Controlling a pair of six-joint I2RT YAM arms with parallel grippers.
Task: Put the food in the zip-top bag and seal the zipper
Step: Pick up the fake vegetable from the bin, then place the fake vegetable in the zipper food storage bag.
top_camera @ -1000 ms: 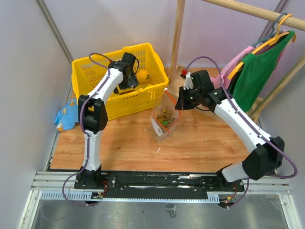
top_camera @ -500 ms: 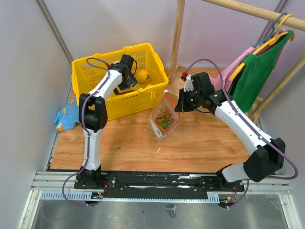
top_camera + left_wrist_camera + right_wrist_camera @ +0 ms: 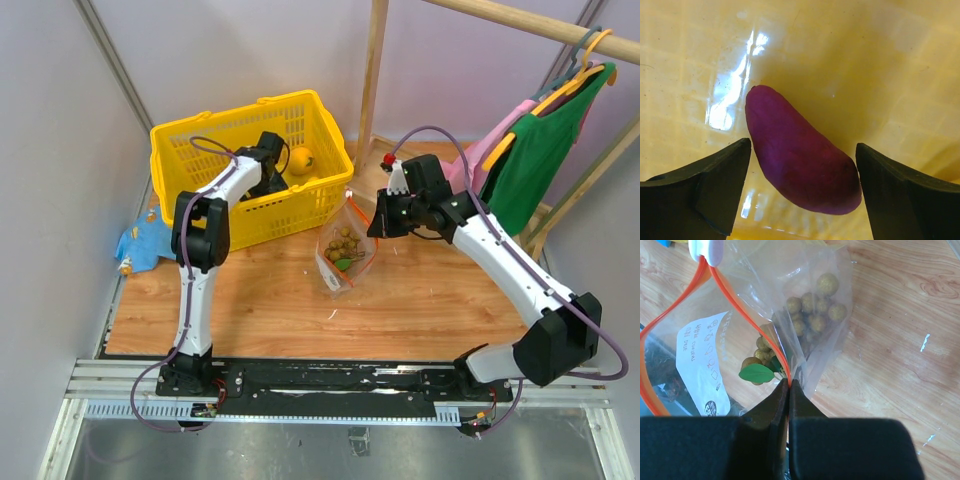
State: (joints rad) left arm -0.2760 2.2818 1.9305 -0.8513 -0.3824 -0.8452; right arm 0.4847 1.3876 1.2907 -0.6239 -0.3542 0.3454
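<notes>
While the right gripper (image 3: 789, 382) was clenched on the rim of the bag (image 3: 700, 355), the job looked to me about a third done. The longans (image 3: 810, 315) lay inside the bag, just ahead of those pinched fingers, with a green leaf (image 3: 756, 373) nearest them. The zipper (image 3: 740, 310) ran out from the grip to its white slider (image 3: 707, 250) at the far end. Its two strips stood apart in a wide loop, so the mouth was open and nothing was sealed. The bag hung below the gripper, its bottom down on the table (image 3: 430, 300) as far as I could tell.

Over in the basket (image 3: 200, 140), the left gripper (image 3: 802, 150) was spread wide with nothing grasped. The purple piece (image 3: 800, 160) lay on the basket floor right between its fingers, slanting across the gap. One finger was just beside it, and I could not tell whether it touched. A yellow fruit (image 3: 301, 159) sat in the basket too, just beyond that gripper.

By my reckoning, what was left was to close on the purple piece and carry it to the open mouth, do the same for the yellow fruit, then run the slider along the zipper.
</notes>
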